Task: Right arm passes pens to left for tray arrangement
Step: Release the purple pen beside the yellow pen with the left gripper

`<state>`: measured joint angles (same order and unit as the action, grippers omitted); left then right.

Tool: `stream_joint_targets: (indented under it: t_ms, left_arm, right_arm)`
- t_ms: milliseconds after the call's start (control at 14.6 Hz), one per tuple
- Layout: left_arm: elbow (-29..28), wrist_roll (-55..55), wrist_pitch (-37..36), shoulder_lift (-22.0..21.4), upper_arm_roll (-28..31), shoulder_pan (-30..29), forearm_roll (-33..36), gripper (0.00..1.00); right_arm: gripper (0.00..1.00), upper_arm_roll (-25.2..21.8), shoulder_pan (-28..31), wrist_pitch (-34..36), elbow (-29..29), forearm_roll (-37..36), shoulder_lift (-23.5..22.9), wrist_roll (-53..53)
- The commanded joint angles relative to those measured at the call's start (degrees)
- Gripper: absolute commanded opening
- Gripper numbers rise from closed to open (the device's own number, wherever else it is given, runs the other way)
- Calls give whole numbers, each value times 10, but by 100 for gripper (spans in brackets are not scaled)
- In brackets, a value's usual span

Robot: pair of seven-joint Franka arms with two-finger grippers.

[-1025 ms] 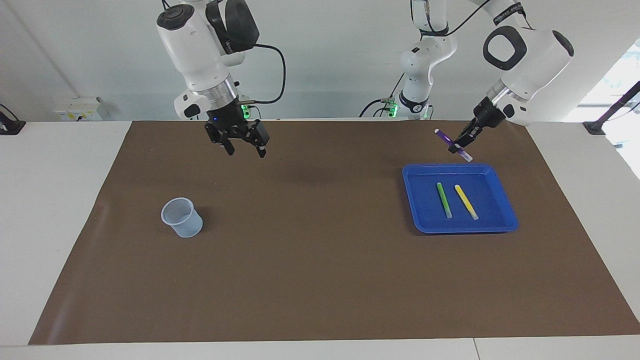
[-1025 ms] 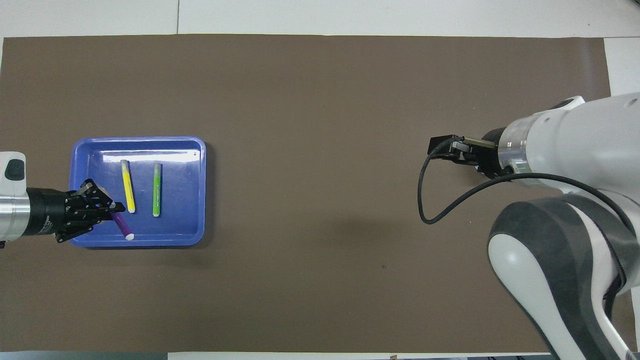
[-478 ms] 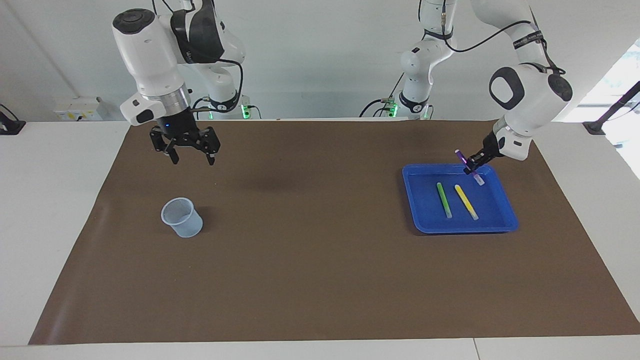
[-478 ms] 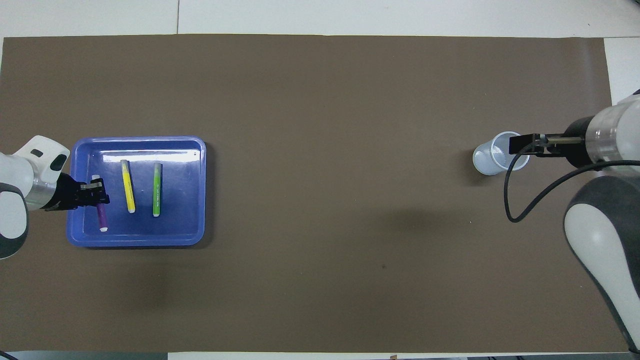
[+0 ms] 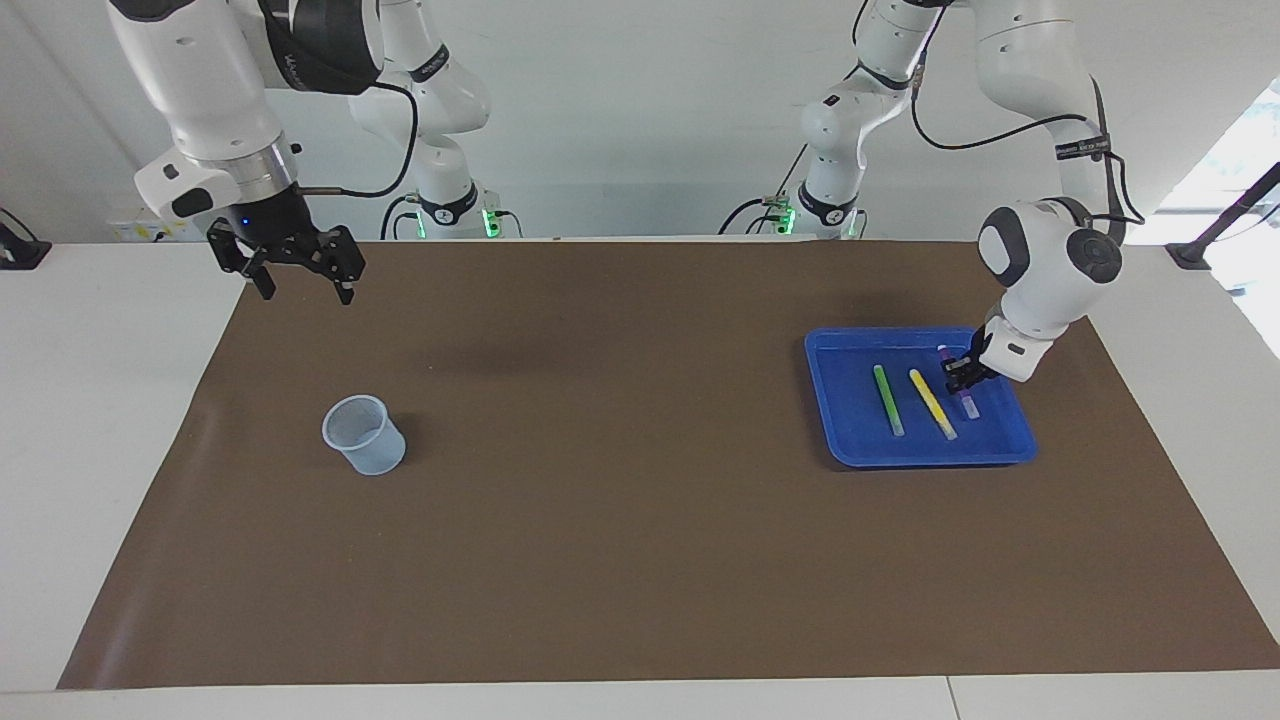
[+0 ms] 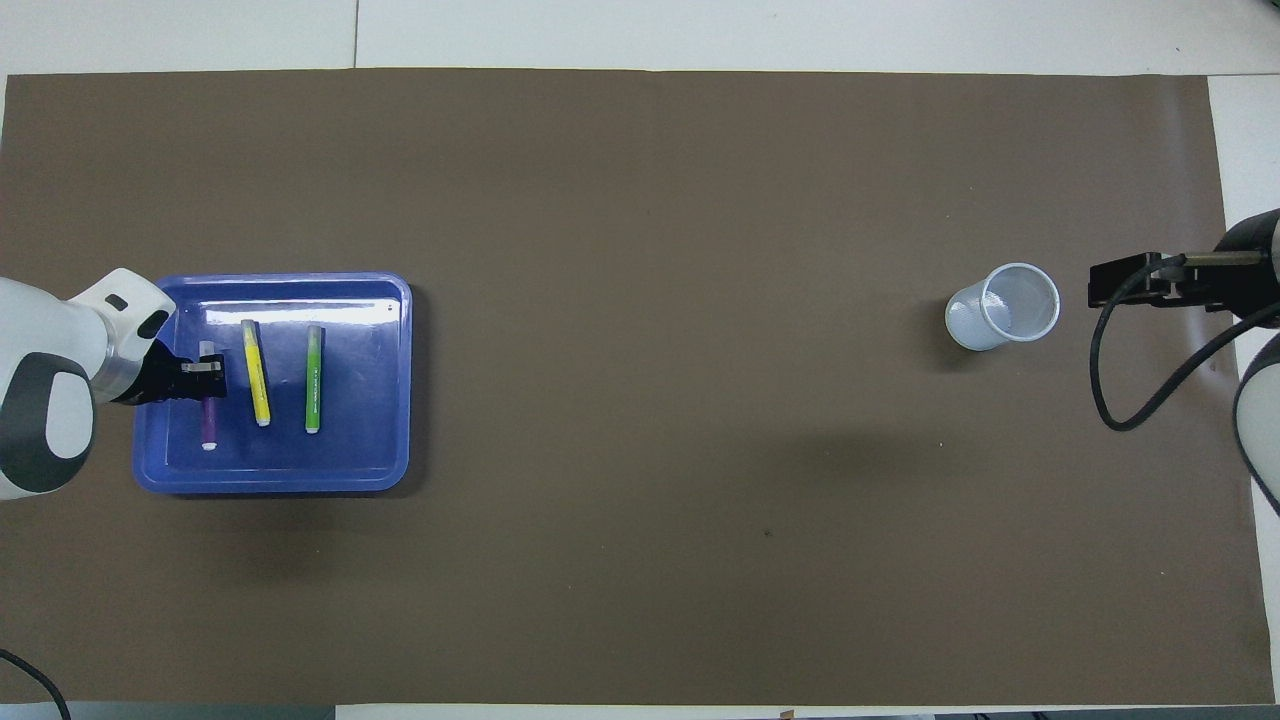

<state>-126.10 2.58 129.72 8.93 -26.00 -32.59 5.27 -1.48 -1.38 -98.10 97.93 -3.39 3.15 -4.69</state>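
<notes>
Slim purple pen with pale cap, pinched by left tool

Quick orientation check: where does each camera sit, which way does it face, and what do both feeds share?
Facing view: high across the table, looking at the robots; both arms show, cut off at the top, left gripper shut on the purple pen in the tray, right gripper open, raised.
Overhead view: above the robots' end, looking steeply down; only wrists and grippers show.
Shared: tray, green pen, yellow pen, cup, turned half around.
</notes>
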Motion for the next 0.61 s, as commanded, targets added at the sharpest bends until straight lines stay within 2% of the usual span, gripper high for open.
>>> stream_joint_targets:
  t_ms: [0,68,137,547]
  left_arm:
    - [9,-10,6,6,-2,-6,12,0]
    - [9,-13,8,7,-2,-7,12,0]
    - [9,-21,11,7,-2,-6,13,99]
    - [15,-16,15,13,-2,-1,13,100]
  right_arm:
    - [100,-3,-1,31,-31,0,-17,13]
    - [100,-3,-1,45,-32,0,-17,13]
    - [100,-3,-1,53,-32,0,-16,13]
    - [100,-2,-1,62,-24,1,-10,8]
